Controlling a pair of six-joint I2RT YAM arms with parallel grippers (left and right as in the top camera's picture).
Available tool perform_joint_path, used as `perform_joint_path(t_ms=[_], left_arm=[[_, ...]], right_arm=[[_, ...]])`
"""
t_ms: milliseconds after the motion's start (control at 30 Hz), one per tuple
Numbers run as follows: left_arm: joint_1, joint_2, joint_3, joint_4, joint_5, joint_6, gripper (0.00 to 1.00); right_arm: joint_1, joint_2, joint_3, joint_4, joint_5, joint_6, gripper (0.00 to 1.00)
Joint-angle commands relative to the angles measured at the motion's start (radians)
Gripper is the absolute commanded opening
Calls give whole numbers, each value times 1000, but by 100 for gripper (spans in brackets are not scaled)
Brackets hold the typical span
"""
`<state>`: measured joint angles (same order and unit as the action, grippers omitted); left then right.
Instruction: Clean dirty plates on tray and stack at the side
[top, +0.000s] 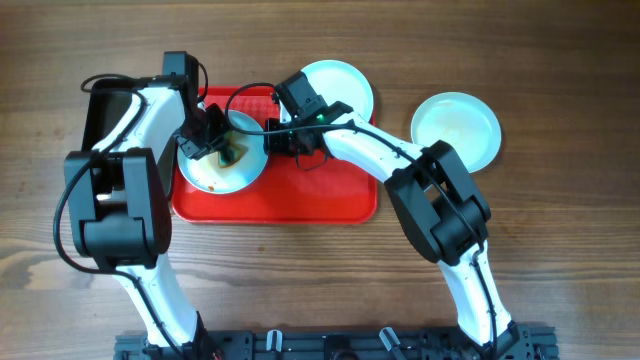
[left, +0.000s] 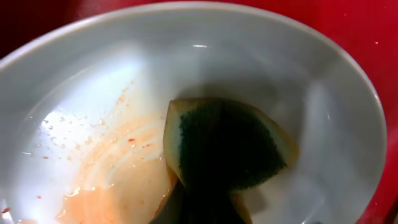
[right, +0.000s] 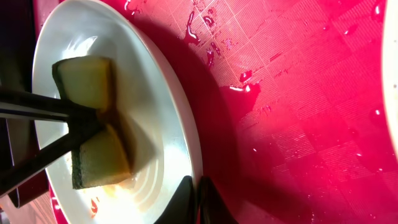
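Observation:
A white dirty plate (top: 222, 170) smeared with orange sauce sits on the left of the red tray (top: 300, 205). My left gripper (top: 216, 143) is shut on a folded yellow and green sponge (left: 224, 146) and presses it into the plate (left: 93, 81). My right gripper (right: 198, 202) is shut on the plate's right rim (right: 180, 124) and holds it. The sponge (right: 90, 124) and the left fingers also show in the right wrist view. A white plate (top: 340, 85) lies at the tray's back edge. Another white plate (top: 456, 128) lies on the table to the right.
The wooden table (top: 560, 250) surrounds the tray. Water drops lie on the ribbed tray floor (right: 298, 93). A dark container (top: 105, 115) stands left of the tray.

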<state>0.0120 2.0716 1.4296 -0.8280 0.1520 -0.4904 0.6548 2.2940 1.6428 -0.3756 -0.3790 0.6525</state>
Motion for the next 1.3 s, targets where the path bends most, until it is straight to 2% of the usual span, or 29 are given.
perform_joint_path(t_ms=[0, 200, 333, 500, 567, 833, 933, 1000, 1100, 1167, 1267], left_arm=[[29, 75, -38, -45, -299, -20, 4], [29, 75, -38, -175, -300, -19, 4], [29, 75, -38, -187, -105, 59, 4], [29, 75, -38, -156, 163, 262, 4], [29, 75, -38, -106, 207, 304, 4], [29, 76, -38, 237, 206, 303, 4], [29, 75, -38, 311, 216, 304, 4], [32, 75, -33, 306, 285, 304, 4], [56, 71, -32, 235, 486, 311, 4], [76, 71, -32, 156, 594, 370, 4], [92, 71, -32, -5, 602, 473, 4]], right_arm=[[-15, 39, -13, -28, 33, 0, 4], [-15, 39, -13, -27, 33, 1, 4], [-15, 39, -13, -27, 31, 1, 4], [-15, 39, -13, -26, 30, 1, 4], [-15, 39, -13, -27, 30, 1, 4], [-15, 39, -13, -19, 31, -17, 4], [-15, 39, -13, -17, 31, -18, 4], [-15, 39, -13, -16, 31, -21, 4], [-15, 39, -13, -13, 31, -22, 4], [-15, 39, -13, -11, 31, -22, 4], [-15, 39, -13, -11, 30, -23, 4]])
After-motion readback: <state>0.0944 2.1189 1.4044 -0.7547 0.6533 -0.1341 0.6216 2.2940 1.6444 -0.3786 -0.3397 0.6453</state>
